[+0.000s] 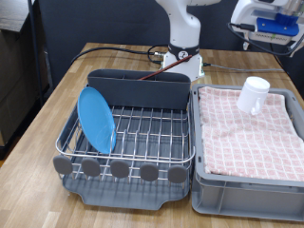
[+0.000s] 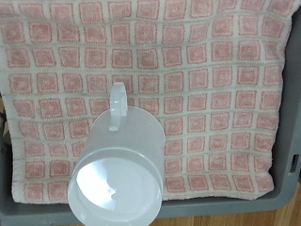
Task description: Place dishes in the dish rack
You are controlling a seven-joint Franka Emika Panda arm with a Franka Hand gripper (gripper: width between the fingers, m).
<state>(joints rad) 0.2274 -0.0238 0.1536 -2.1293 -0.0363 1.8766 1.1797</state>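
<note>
The bright-blue plate (image 1: 96, 118) stands on edge in the wire dish rack (image 1: 142, 133), at the exterior view's left side of the rack. The white handled mug (image 1: 253, 94) rests on the pink checkered cloth (image 1: 249, 128) in the grey bin, to the exterior view's right of the rack. In the wrist view the mug (image 2: 118, 174) fills the lower middle, its closed base toward the camera and its handle (image 2: 117, 99) pointing away. The wooden spoon sticks up from the rack's back compartment. The gripper fingers show in the exterior view.
The rack's tall grey back compartment (image 1: 141, 88) stands behind the wire grid. The grey bin (image 1: 249, 190) sits against the rack's right side in the exterior view. The robot base (image 1: 182, 52) and cables lie behind the rack on the wooden table (image 1: 38, 142).
</note>
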